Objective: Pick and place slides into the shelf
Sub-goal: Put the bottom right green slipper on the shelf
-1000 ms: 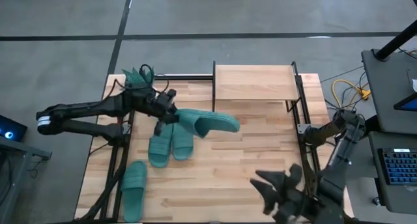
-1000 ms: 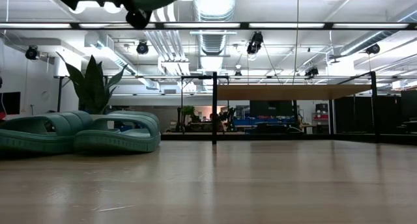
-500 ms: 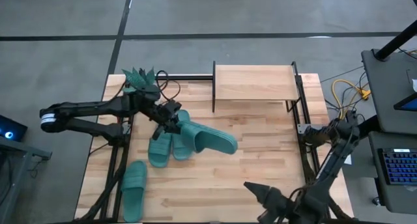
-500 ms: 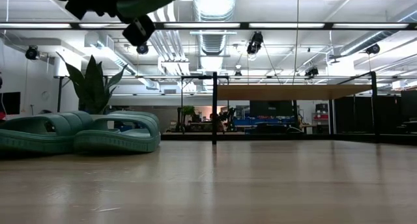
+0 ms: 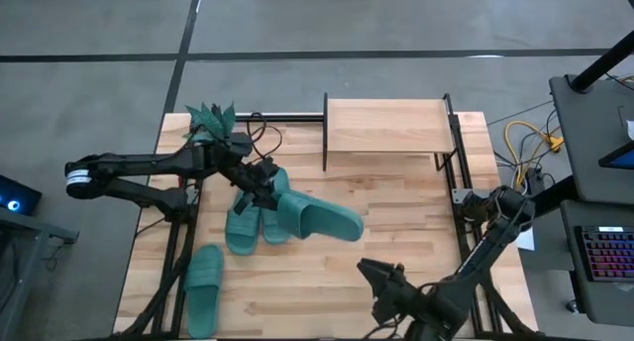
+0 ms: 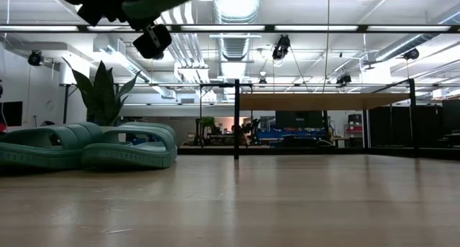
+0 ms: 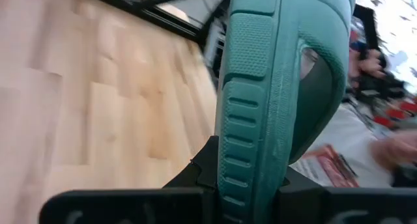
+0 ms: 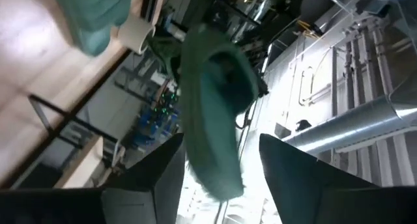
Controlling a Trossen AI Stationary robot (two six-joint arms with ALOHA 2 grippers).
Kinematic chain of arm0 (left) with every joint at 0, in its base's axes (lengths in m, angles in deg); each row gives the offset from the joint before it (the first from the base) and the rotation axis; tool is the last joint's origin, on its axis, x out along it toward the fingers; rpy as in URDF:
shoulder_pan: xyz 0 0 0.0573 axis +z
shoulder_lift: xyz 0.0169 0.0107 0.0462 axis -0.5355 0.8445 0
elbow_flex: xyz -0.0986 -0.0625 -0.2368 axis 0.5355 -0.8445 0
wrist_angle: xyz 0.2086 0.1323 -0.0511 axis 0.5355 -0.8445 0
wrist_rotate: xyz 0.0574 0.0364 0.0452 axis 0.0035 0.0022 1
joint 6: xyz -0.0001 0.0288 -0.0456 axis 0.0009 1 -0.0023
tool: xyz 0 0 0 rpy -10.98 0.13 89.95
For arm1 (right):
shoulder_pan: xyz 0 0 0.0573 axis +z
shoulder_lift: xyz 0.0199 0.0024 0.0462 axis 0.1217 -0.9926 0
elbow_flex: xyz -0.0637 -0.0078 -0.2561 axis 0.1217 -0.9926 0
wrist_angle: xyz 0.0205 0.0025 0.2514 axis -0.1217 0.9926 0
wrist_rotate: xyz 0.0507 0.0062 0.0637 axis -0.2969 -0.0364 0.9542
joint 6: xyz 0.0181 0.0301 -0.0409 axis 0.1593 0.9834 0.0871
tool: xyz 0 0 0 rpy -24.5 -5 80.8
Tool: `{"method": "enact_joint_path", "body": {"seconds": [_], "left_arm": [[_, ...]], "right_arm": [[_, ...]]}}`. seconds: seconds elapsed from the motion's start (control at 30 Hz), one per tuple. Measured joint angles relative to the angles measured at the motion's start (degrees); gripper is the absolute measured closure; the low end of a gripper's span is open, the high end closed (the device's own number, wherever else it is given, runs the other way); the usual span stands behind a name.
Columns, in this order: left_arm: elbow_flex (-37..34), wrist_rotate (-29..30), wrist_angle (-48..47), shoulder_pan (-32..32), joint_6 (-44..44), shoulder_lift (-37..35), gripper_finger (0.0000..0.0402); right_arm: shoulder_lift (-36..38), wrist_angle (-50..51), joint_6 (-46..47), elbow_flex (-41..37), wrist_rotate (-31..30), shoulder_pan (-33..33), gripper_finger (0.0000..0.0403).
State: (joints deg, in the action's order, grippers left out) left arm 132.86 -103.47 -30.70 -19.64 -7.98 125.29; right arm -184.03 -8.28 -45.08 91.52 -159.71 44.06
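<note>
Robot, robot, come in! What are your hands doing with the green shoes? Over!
Left gripper shut on held slide, lifted over table. Right gripper open, empty, near front edge. Shelf top bare. Three other slides on table.

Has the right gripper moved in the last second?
Yes. The right gripper, open, has swung left along the table's near edge, away from the right side rail.

Four slides (image 5: 319,219), one shelf (image 5: 384,126)
</note>
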Motion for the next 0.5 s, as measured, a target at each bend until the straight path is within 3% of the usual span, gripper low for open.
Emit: {"method": "enact_joint_path", "body": {"seconds": [0.13, 0.5], "left_arm": [[0.0, -2.2, 0.1, -0.7, 0.3, 1.1, 0.0386], [0.0, -1.2, 0.7, -0.6, 0.5, 3.0, 0.0379]], "right_arm": [[0.0, 3.6, 2.3, 0.0, -0.5, -1.7, 0.0215], [0.0, 3.3, 1.9, 0.0, -0.6, -2.7, 0.0215]]}}
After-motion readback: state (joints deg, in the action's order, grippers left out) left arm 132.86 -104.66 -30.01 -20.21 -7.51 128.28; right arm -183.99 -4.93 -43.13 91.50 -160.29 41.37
